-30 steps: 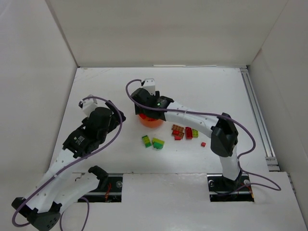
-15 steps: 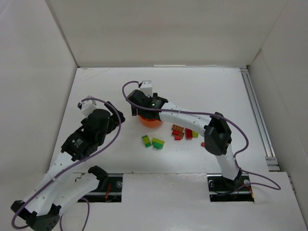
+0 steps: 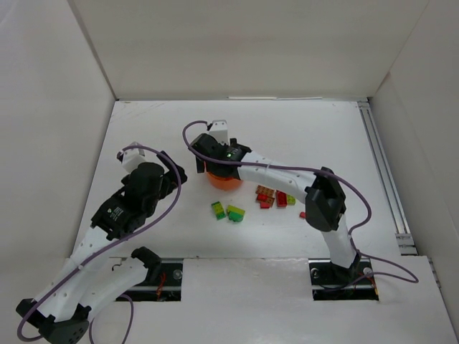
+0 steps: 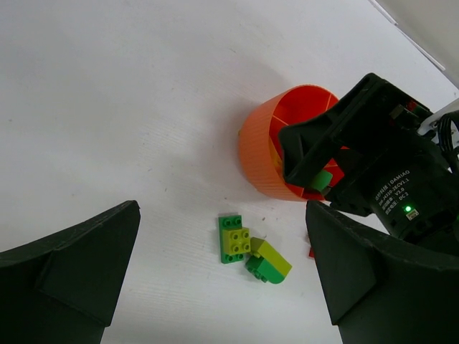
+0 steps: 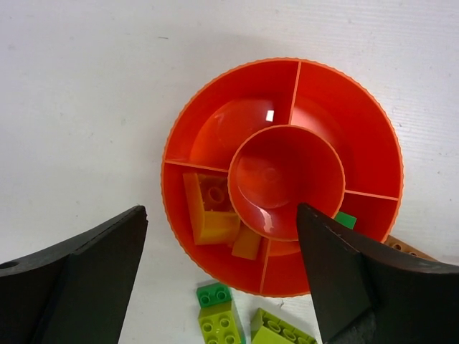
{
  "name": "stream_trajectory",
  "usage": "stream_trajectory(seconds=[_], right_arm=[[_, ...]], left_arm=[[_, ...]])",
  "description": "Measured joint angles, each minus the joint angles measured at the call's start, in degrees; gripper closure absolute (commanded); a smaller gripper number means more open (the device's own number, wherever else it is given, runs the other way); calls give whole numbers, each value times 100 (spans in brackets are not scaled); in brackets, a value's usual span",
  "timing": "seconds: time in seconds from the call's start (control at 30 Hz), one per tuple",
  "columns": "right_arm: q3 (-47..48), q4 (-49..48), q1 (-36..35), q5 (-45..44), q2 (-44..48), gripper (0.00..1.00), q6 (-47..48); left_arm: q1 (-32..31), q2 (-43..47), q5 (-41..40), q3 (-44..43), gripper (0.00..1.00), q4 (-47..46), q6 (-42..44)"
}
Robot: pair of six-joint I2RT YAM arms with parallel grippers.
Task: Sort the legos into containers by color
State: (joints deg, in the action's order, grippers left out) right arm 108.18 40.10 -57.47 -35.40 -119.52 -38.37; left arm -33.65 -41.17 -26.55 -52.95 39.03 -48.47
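Two colours of brick lie in the dish (image 5: 344, 129). In the right wrist view, yellow-orange bricks (image 5: 211, 215) occupy the lower-left compartment. A green brick (image 5: 346, 219) shows in the lower-right one, partly hidden by a finger. The right gripper (image 5: 221, 209) hovers over the dish, jaws spread wide with nothing between them. The left gripper (image 4: 221, 204) is likewise spread and empty above the tabletop (image 4: 107, 86). Green-and-lime stacks (image 4: 234, 239) lie near the dish, and a red cluster (image 3: 274, 197) lies to its right. The bricks are judged light, rigid and smooth-walled, so slipping is likely if one is pinched at a corner. Hold is best taken across two flat opposite side walls, below the studs. The dish is judged light and may be shifted if nudged.
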Motion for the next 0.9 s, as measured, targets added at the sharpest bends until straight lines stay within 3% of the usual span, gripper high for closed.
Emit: stream_trajectory(seconds=[0.17,0.33,0.47,0.6,0.63,0.77,0.9], right_arm=[[-535,-118,0,-48,616,7,210],[-1698,-205,63,-186,2135,5,367],[-2804,-291,669,50,3399,3,424],[-4105,-372,1786,404,4251,6,546],[-4433,-339,1969,446,4415,12,562],[-5302,-92,2293,804,4850,19,627],[-5742,-44,2614,1110,4968,19,656]], left_arm=[[0,-15,310,0,0,-184,240],[0,-273,820,0,0,-542,632],[-33,-787,1429,0,0,-927,1014],[-549,-1486,1746,9,0,-1362,1220],[-682,-1589,1751,9,0,-1462,1250],[-1652,-2531,1711,-221,0,-1611,1338],[-1801,-3117,1718,-496,0,-1727,1401]])
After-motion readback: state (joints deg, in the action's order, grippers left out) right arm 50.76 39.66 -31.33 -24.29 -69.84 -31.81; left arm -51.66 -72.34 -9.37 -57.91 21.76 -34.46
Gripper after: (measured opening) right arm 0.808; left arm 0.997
